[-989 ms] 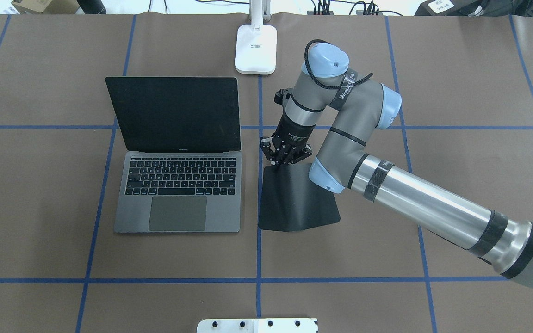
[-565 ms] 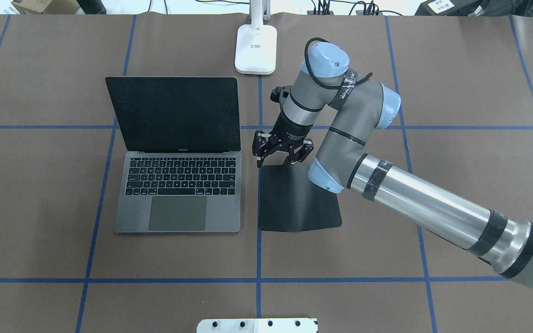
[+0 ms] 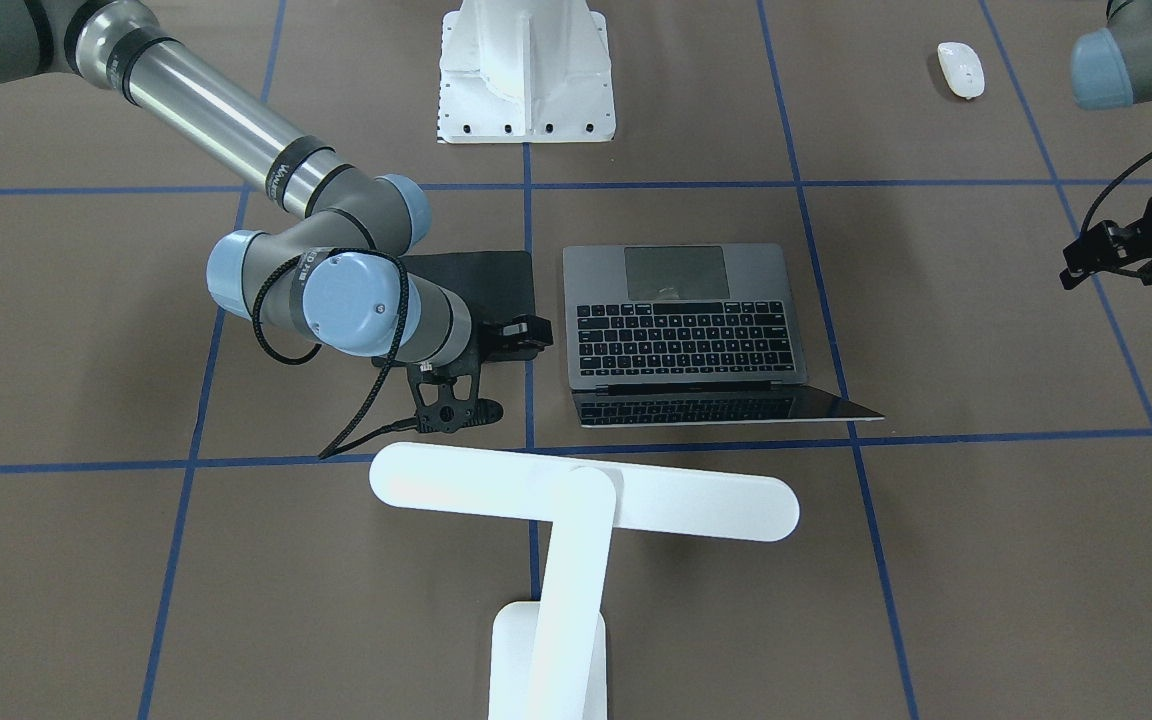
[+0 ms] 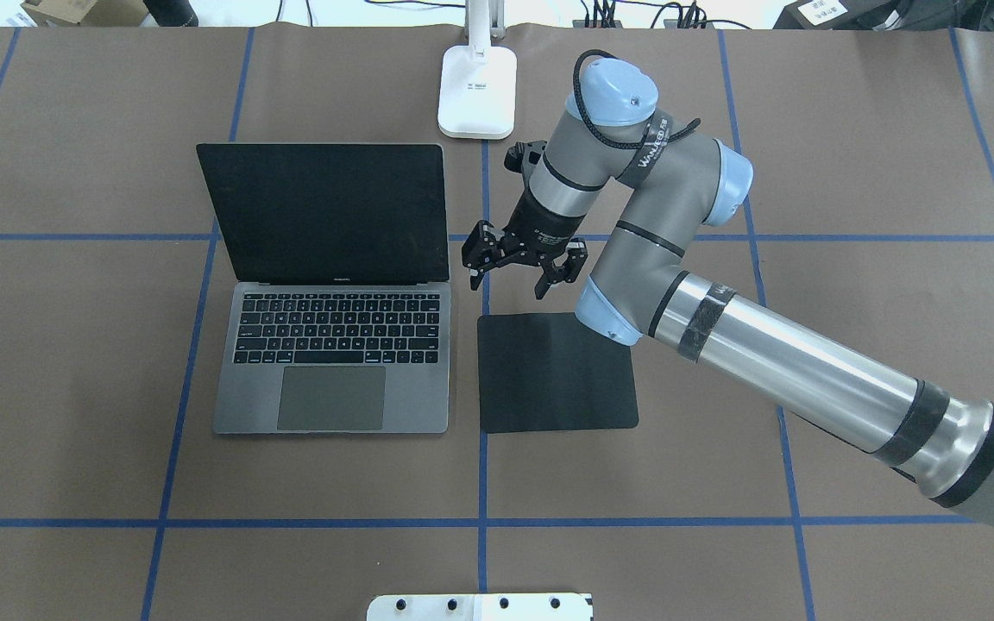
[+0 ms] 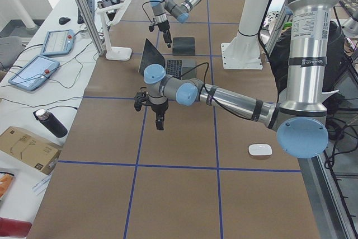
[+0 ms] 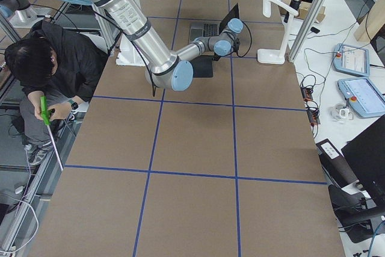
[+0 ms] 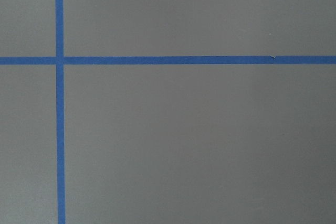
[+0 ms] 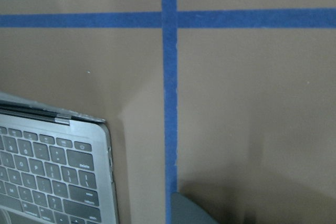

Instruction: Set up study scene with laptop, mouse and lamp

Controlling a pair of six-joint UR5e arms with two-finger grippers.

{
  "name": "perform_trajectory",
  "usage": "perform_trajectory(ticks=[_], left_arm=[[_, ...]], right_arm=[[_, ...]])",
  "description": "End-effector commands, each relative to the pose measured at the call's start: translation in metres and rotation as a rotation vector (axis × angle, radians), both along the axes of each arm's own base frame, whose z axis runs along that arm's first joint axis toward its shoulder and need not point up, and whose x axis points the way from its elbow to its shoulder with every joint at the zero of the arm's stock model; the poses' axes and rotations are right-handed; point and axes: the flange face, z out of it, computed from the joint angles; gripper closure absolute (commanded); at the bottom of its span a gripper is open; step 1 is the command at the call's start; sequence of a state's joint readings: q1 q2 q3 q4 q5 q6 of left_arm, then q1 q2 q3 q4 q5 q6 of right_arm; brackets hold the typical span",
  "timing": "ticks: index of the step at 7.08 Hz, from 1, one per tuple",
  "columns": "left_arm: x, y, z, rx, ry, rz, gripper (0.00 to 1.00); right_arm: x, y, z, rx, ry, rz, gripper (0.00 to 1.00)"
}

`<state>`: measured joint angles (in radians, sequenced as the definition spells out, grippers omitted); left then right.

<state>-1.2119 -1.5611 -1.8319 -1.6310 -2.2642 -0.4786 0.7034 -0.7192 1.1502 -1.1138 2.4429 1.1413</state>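
The grey laptop (image 4: 333, 345) stands open left of centre, its dark screen tilted back; its keyboard corner (image 8: 52, 177) shows in the right wrist view. My right gripper (image 4: 507, 286) hangs open and holds nothing, just beyond the far edge of a flat black pad (image 4: 557, 373) beside the laptop. The white lamp has its base (image 4: 477, 90) at the table's far edge and its bar head (image 3: 586, 495) over the table. The white mouse (image 3: 961, 70) lies apart, near the robot's side on my left. My left gripper (image 3: 1136, 255) hovers over bare table; I cannot tell its state.
A white ribbed pedestal (image 3: 526, 70) with bolt holes stands at the table's near edge. Blue tape lines (image 7: 59, 98) grid the brown table cover. A crouching person (image 6: 42, 70) holds a green stick beside the table. Tablets and cables lie beyond the lamp's side.
My right gripper opened and let go of the black pad, then drew back toward the lamp. The pad, lifted at its far edge before, now lies flat.
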Motion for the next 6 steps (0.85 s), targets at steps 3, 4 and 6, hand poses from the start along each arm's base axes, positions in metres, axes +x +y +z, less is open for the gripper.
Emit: perform_trajectory(ticks=[3,4,6], left_arm=[[0.003,-0.008,0.004,-0.006,-0.002,0.000,0.00],[0.002,-0.008,-0.002,0.004,0.002,-0.002,0.00],[-0.004,-0.001,-0.005,0.009,0.005,-0.009,0.00]], right_arm=[[0.034,-0.029,0.004,0.003,0.002,0.103,0.01],[0.077,-0.029,0.024,0.000,-0.004,0.141,0.01],[0.154,-0.043,0.048,-0.049,0.031,0.212,0.01]])
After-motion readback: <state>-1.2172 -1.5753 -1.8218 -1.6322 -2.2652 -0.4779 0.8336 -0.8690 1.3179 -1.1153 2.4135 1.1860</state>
